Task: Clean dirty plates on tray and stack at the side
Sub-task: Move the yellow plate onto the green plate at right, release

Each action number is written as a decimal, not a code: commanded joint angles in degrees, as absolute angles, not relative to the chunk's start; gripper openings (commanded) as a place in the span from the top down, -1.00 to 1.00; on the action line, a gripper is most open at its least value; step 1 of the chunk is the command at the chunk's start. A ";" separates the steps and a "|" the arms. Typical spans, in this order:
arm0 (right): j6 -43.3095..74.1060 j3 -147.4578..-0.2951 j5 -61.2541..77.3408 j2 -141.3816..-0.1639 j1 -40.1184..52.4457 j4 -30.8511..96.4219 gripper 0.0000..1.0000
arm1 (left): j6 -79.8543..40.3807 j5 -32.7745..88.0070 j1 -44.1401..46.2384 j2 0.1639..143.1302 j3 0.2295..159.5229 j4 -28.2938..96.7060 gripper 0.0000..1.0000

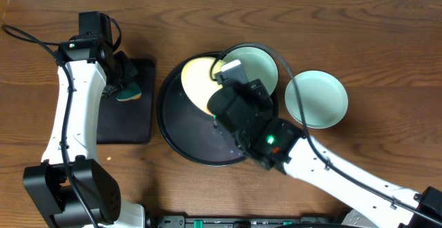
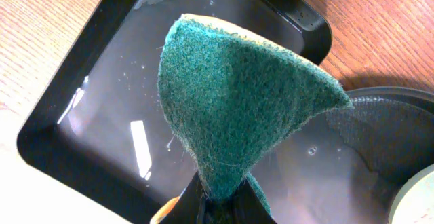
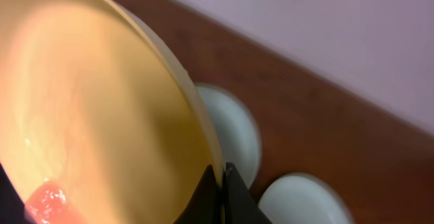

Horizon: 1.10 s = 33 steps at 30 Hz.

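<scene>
Over the round tray [image 1: 173,139] one plate [image 1: 195,81] is held by the right gripper, a second plate [image 1: 261,68] is at the tray's rear-right rim. A third plate [image 1: 318,98] is set right, a rectangular tray [image 1: 128,123] left.

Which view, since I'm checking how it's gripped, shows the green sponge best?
The left wrist view: the green sponge fills the frame, pinched at its lower end by the left gripper, over the rectangular black tray. Overhead shows only a small green patch of it. The right wrist view misses it.
</scene>
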State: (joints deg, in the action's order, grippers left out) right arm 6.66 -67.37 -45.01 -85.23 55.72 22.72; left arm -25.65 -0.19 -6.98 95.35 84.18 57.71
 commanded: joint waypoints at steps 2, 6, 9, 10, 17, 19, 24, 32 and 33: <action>-5.78 -68.49 -60.45 -83.83 59.37 16.88 0.98 | -25.10 -0.71 -7.07 95.13 85.19 58.06 0.85; -11.73 -68.49 -67.92 -83.83 61.14 9.61 0.98 | -25.10 -0.71 -7.05 95.13 85.19 58.22 0.85; -16.60 -68.49 -71.31 -83.83 62.02 4.16 0.98 | -25.10 -0.71 -7.05 95.13 85.19 58.22 0.85; -17.65 -68.47 -71.57 -83.83 62.19 2.90 0.98 | -25.10 -0.71 -7.05 95.13 85.19 58.22 0.85; -5.69 -68.47 -63.64 -83.90 61.52 14.96 0.98 | -25.10 -0.71 -7.07 95.13 85.19 58.22 0.85; 5.80 -68.47 -52.88 -83.90 60.01 23.46 0.98 | -25.12 -0.69 -7.05 95.15 85.19 58.22 0.85; 20.01 -68.47 -29.82 -83.88 54.54 30.04 0.98 | -25.12 -0.69 -7.05 95.15 85.19 58.46 0.85; 22.92 -68.58 -1.78 -78.30 37.93 31.29 0.98 | -25.10 -0.69 -7.05 95.13 85.19 59.33 0.85; 23.49 -68.58 -0.16 -77.08 35.18 32.21 0.98 | -25.10 -0.69 -7.05 95.15 85.19 59.40 0.85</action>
State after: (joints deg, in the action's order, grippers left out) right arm 19.27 -67.96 -14.09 -82.21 41.85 31.27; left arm -25.65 -0.21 -6.98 95.35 84.18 58.94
